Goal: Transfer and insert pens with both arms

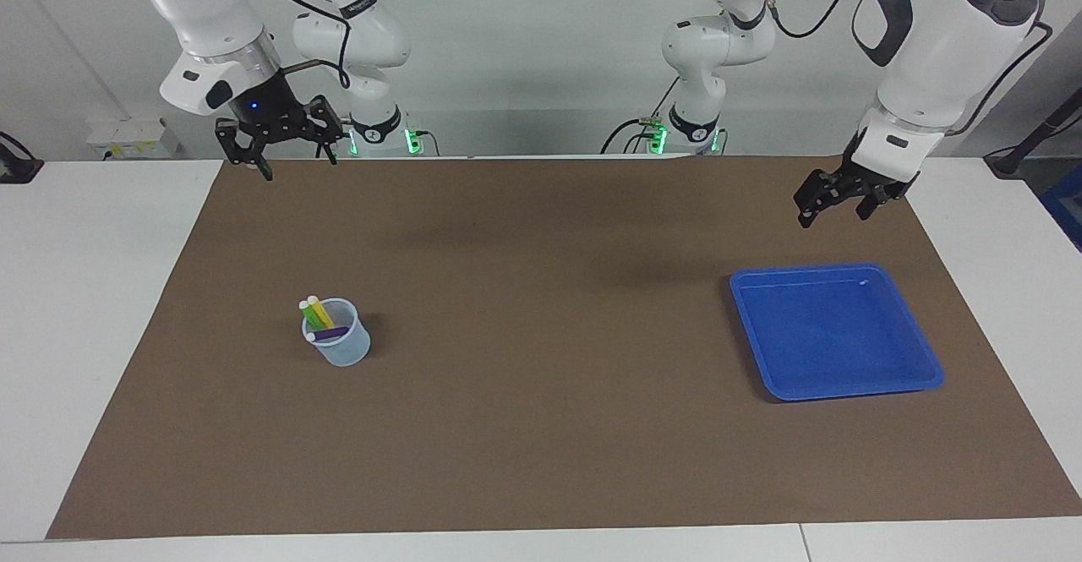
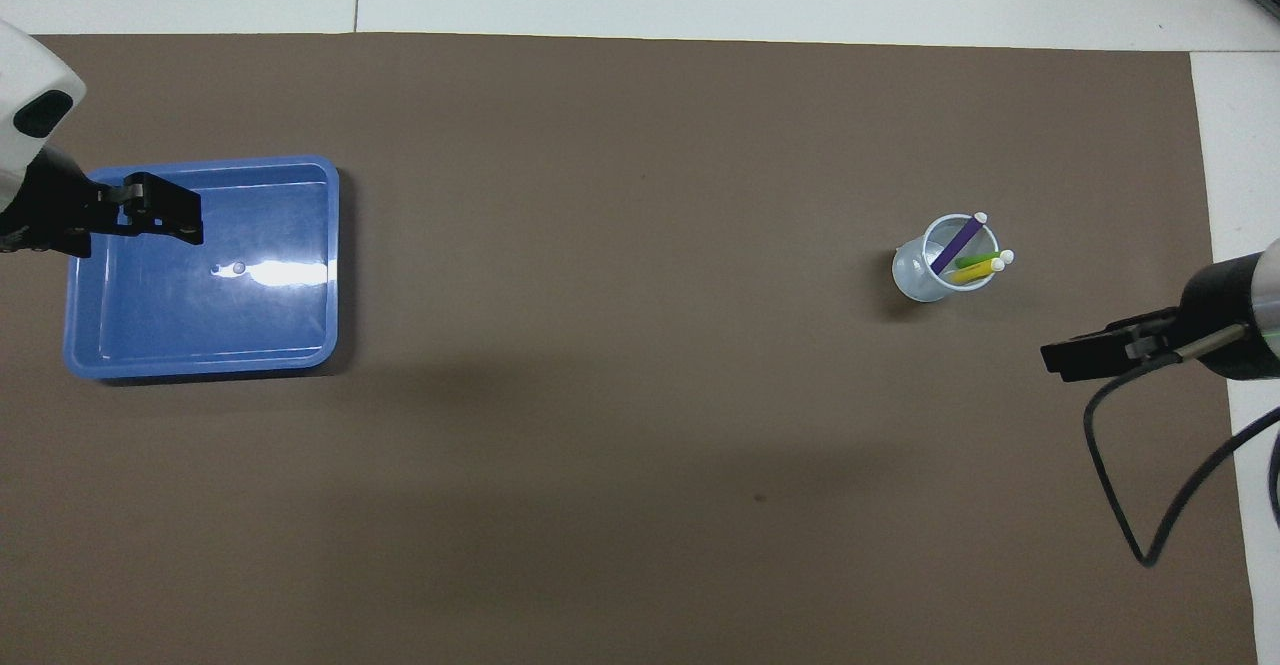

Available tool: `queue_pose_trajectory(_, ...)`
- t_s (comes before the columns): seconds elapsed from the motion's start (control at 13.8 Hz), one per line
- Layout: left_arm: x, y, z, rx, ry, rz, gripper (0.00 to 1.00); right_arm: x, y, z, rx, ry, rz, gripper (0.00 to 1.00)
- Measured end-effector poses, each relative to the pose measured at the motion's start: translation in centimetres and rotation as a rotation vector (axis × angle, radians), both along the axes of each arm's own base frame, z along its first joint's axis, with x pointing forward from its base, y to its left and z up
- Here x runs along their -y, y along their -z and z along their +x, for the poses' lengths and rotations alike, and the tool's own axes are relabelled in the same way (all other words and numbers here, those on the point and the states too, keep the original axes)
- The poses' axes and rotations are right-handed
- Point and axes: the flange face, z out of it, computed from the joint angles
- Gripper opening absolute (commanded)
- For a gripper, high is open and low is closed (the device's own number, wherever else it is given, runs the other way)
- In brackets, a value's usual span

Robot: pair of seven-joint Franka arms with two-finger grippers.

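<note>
All three pens (image 1: 319, 317) stand in the cup (image 1: 340, 344), tray (image 1: 921, 368) bare. Right gripper (image 1: 291, 152), open and empty, looks first up: descend over cup. Left gripper (image 1: 833, 200) open, empty, waits over the tray.

White jointed arms (image 1: 930, 38), black joint bands, looping black cables, black claws (image 1: 833, 199)

Setting: robotics laboratory.
Evidence: two Franka arms (image 1: 921, 46) mounted at a white table (image 1: 93, 291); brown mat (image 1: 541, 427) laid on it.
</note>
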Motion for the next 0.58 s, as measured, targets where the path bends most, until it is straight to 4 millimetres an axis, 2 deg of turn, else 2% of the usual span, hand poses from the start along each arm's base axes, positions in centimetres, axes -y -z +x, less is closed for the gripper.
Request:
queue_pose_trajectory(0.22,0.0,0.0,0.0,0.000,0.000,0.000,1.00,0.6,0.4,0.2,-0.012,0.007,-0.003,1.00)
queue_pose_trajectory(0.58,0.0,0.0,0.0,0.001,0.000,0.000,1.00,-0.6,0.9,0.5,-0.020,0.008,-0.033,1.00)
